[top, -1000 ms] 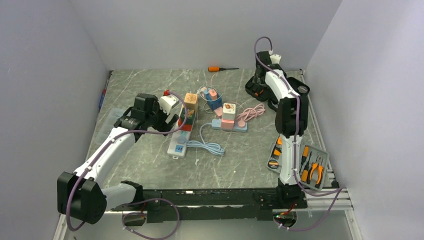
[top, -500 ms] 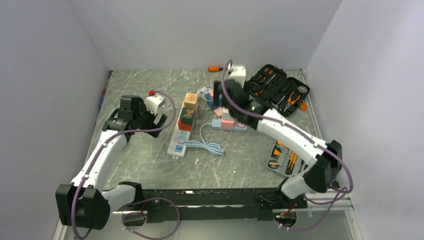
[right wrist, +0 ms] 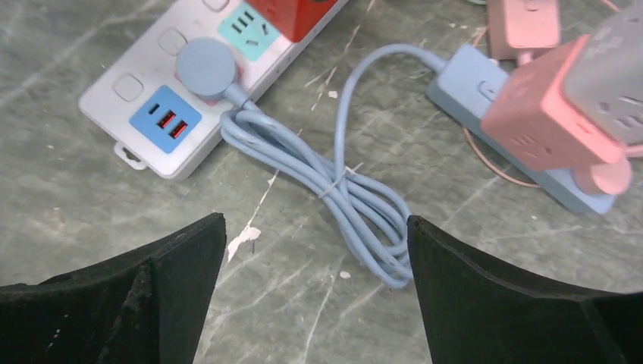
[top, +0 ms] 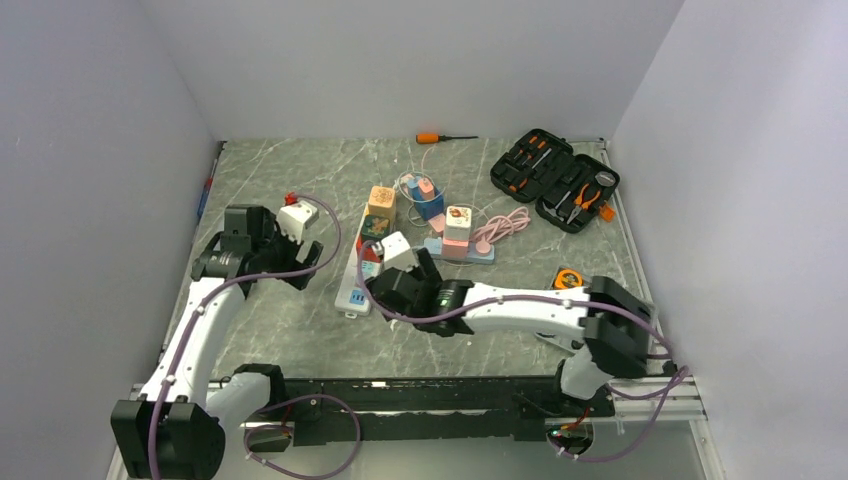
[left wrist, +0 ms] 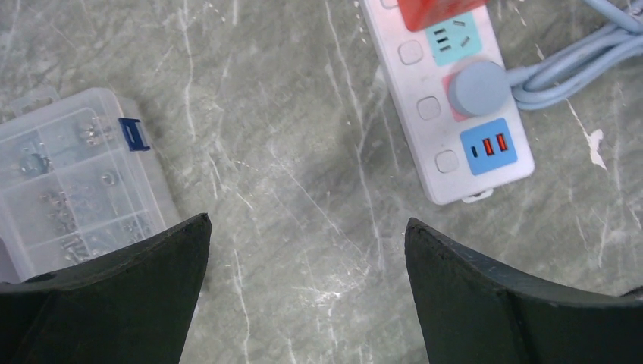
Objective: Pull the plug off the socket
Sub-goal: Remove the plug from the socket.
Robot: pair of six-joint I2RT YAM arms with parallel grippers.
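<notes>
- The round blue plug (right wrist: 205, 67) is fully seated in the white power strip (right wrist: 106, 106), in the last socket before the USB end. I take it for the one to pull, since both wrist cameras look down on it.
- Its blue cable (right wrist: 334, 189) lies in a tied bundle on the table (right wrist: 76, 205) just beside the strip. It runs up to a second, blue strip (right wrist: 462, 83) carrying a pink cube adapter (right wrist: 546, 121). That looks slack enough, I judge, not to resist a pull.
- Right jaws: spread wide and holding nothing. They hang above the cable bundle with the plug up and to the left of the gap — near it, not yet around it.
- Left jaws: at their widest and empty, over bare table between a clear parts box (left wrist: 68, 182) and the strip's USB end. They are probably placed there to press the strip down while the other arm pulls.
- The strip lies loose on the table — an unbraced pull could lift it along with the plug.
</notes>
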